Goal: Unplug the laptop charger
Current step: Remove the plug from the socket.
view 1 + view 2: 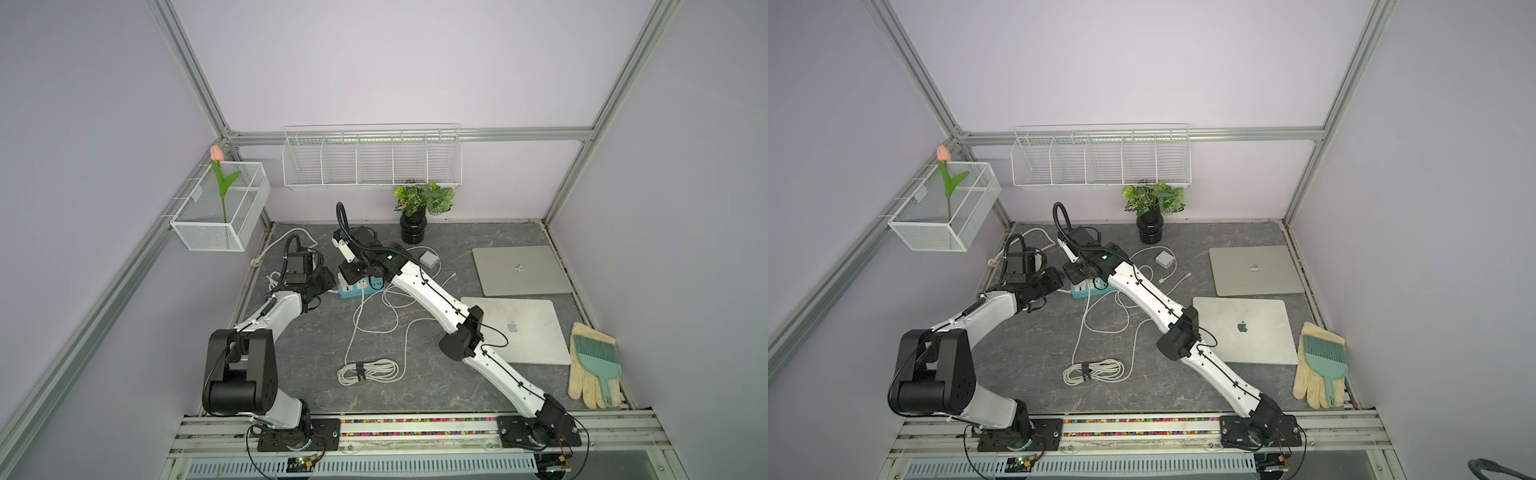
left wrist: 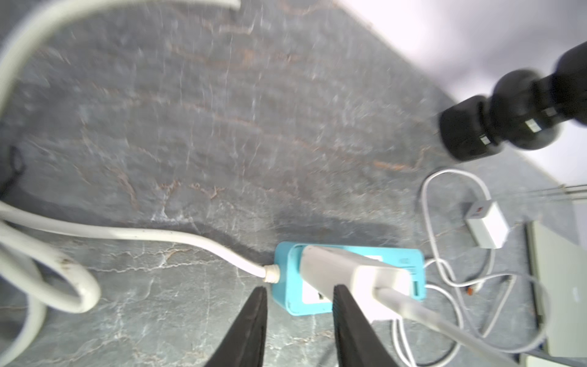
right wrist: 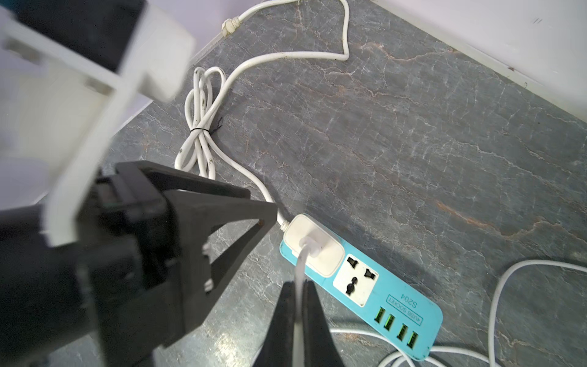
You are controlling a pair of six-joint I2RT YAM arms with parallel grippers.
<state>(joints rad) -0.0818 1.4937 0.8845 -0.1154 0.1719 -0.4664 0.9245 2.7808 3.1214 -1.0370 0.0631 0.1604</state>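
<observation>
1. Grey marble-look surface (image 1: 436,390), lilac walls round it.
2. Right arm (image 1: 432,295) stretched across to the far left. Left arm (image 1: 282,305) bent in beside it.
3. White wire rack (image 1: 372,160) on the back wall. Wire basket (image 1: 220,216) on the side rail, pink tulip (image 1: 217,153) in it.
4. Two closed silver laptops on the right: far laptop (image 1: 521,270), near laptop (image 1: 532,332).
5. Work glove (image 1: 582,386) beside the near laptop, teal brush (image 1: 596,353) lying on it.
6. Potted plant (image 1: 419,197) at the back.
7. Teal power strip (image 3: 397,286), flat on the surface under both wrists.
8. Laptop charger (image 3: 324,251): white brick sitting in the strip's end socket, next to the strip's own cord.
9. Charger cable (image 3: 300,267) comes up off the brick. Right jaws closed on it well above the brick.
10. Left jaws open, tips apart at the strip's cord end. Can't tell if they touch the strip.
</observation>
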